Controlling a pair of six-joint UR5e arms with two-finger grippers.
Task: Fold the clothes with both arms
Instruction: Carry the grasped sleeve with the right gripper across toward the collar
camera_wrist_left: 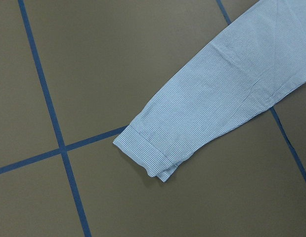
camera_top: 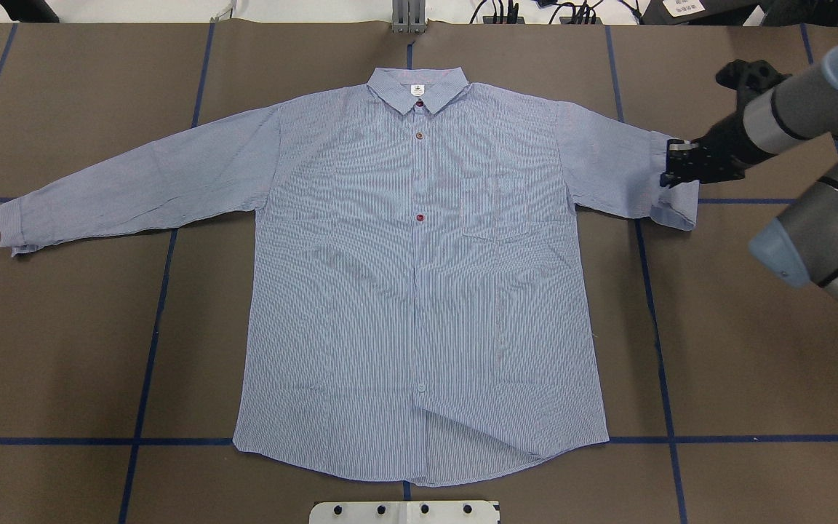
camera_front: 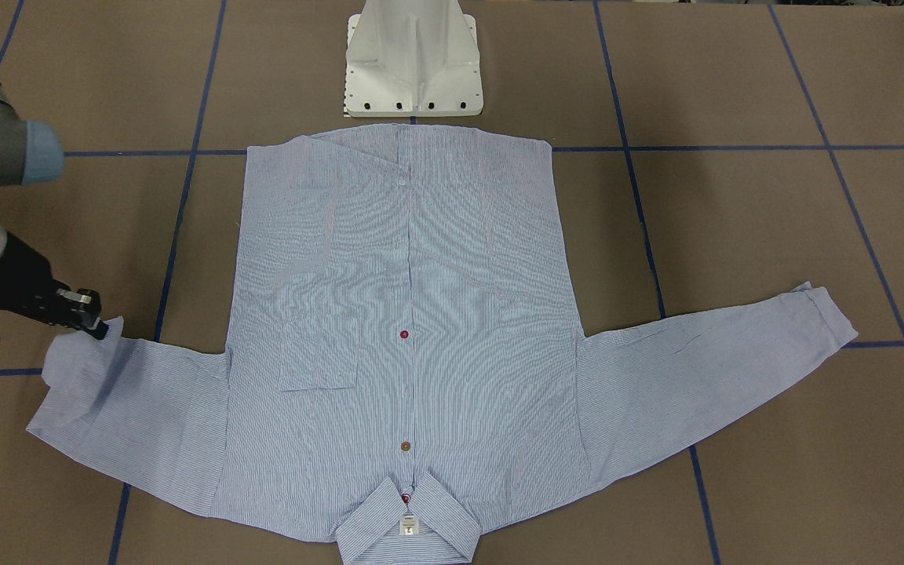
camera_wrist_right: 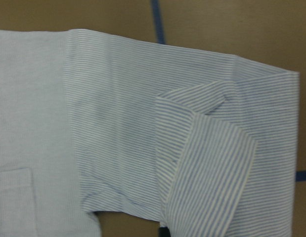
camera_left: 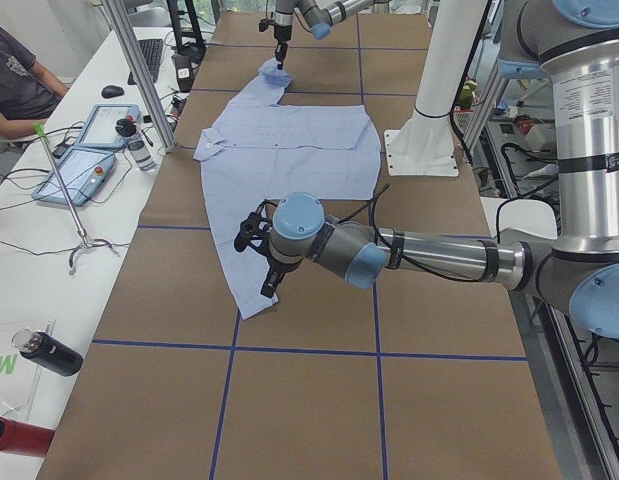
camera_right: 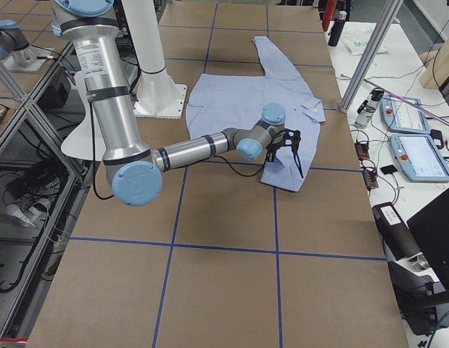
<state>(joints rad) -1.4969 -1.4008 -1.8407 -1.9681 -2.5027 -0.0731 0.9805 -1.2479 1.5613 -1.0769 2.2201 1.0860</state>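
The light blue striped long-sleeved shirt (camera_top: 390, 276) lies flat on the brown worktop (camera_top: 753, 327). Our right tool (camera_top: 672, 175) pinches its doubled-over cuff (camera_top: 677, 212); we should carry it inward, low and taut. Our left tool (camera_left: 265, 282), above the other cuff (camera_wrist_left: 148, 148), is spread.

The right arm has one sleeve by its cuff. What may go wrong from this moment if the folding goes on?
1. The right gripper seems to hold only the edge of the cuff, which doubles over on itself. It may slip out, or the sleeve may land creased.
2. The other sleeve lies flat with the left gripper above its end. An uneven pull may drag the shirt askew.
3. The turned-back hem flap may get folded in.
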